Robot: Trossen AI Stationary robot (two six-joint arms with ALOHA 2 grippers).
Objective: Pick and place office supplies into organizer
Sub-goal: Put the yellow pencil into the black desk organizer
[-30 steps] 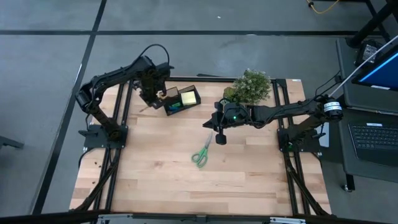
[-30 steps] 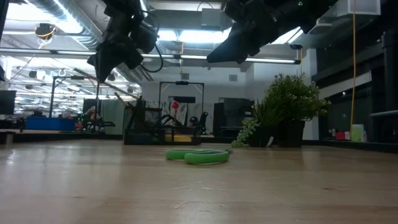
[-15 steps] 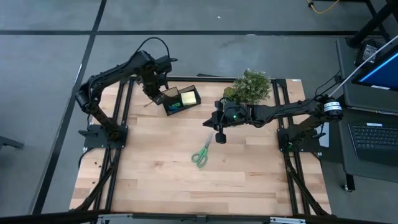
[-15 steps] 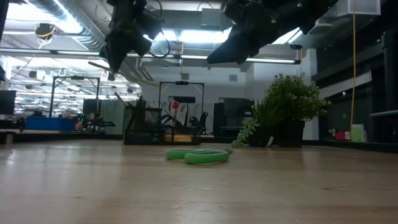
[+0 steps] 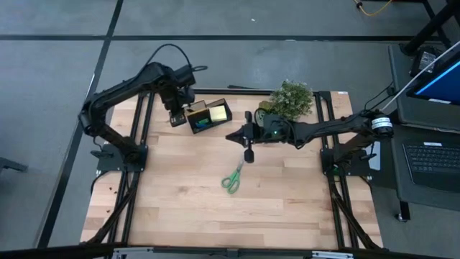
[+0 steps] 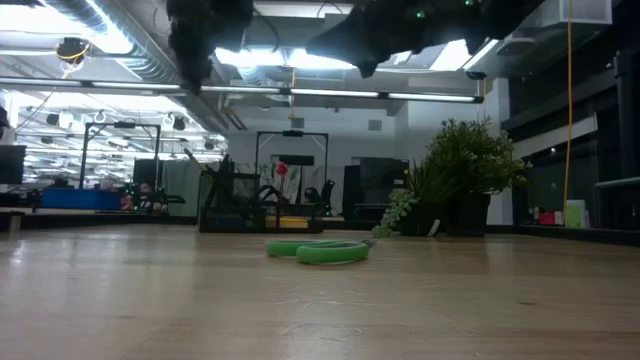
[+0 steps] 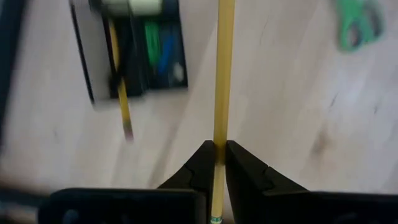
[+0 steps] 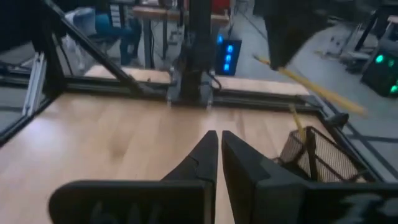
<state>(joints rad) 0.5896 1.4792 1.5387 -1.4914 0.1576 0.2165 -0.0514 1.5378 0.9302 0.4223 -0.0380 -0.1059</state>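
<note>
High view takes in the whole wooden table (image 5: 215,208), and both dark arms reach in over its far half. At about 1 o'clock from the table's middle sits the bushy plant (image 5: 291,99), partly covered at its near edge by the right arm. At about 11 o'clock stands the black organizer (image 5: 208,115); a yellow sticky-note pad (image 5: 218,111) fills one compartment, and something green and blue lies in another, too small there to name. In the left wrist view that organizer (image 7: 127,56) is blurred and cut off by the frame edge, with a green piece (image 7: 151,43), a blue piece (image 7: 166,53) and a second pencil (image 7: 119,81) poking out over its side. The green-handled scissors (image 5: 233,178) lie flat on the bare wood near the table's middle, well apart from the organizer; the low view shows only their handles (image 6: 318,250) edge-on, the blades hard to make out.

The left claw (image 5: 175,114) hangs just beside the organizer at its 9 o'clock side, closed on a wooden pencil (image 7: 222,74) that runs straight out between its fingers (image 7: 198,167). The pencil's far end leaves the frame. The right claw (image 5: 248,152) hovers above the wood between the organizer and the scissors, its fingers (image 8: 200,163) nearly together with nothing between them. In the low view both arms are dark shapes cut off at the top
</note>
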